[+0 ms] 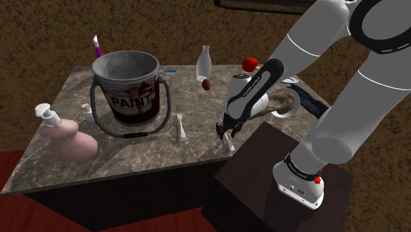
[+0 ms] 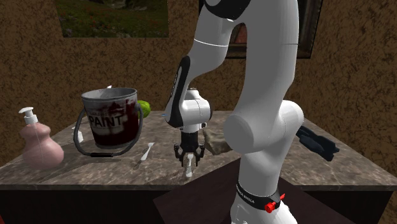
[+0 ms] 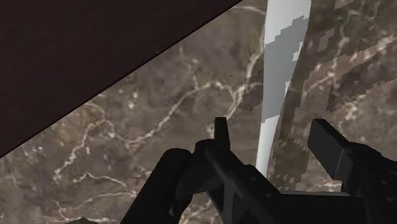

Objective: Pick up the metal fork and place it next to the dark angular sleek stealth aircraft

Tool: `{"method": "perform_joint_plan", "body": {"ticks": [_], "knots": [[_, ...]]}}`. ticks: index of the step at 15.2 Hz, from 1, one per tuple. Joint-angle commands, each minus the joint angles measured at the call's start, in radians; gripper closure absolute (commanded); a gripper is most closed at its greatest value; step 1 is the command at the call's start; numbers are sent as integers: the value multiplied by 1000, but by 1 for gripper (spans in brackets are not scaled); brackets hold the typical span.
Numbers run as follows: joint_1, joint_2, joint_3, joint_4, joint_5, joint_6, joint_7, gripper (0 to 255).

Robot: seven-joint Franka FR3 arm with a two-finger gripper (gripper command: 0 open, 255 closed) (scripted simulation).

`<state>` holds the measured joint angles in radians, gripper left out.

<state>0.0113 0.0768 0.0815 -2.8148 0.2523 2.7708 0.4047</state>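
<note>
Straddling a slim white strip with gripper wide open, per wrist view; from shoulder view, also fork well beyond it, beside paint bucket.

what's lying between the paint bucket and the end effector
A small pale utensil lies on the marble tabletop between the paint bucket and the end effector. Both the shoulder view and the second exterior view show it.
</note>
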Motion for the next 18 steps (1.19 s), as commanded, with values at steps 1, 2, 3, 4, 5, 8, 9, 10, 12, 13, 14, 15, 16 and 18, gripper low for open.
{"method": "perform_joint_plan", "body": {"ticks": [1,2,3,4,5,8,9,10,12,13,14,15,16,18], "knots": [[0,0,0,0,0,0,0,255],[0,0,0,0,0,0,0,255],[0,0,0,0,0,0,0,255],[0,0,0,0,0,0,0,255],[0,0,0,0,0,0,0,255],[0,0,0,0,0,0,0,255],[0,0,0,0,0,0,0,255],[0,-20,-2,-3,-7,-17,6,255],[0,-61,-5,-7,-20,-53,18,255],[-1,-81,-6,-9,-25,-71,23,255],[-2,-100,-6,-10,-31,-89,28,255],[-2,-120,-7,-11,-36,-108,33,255],[-3,-139,-7,-12,-41,-126,38,255],[-5,-177,-8,-13,-50,-164,46,255]]}}
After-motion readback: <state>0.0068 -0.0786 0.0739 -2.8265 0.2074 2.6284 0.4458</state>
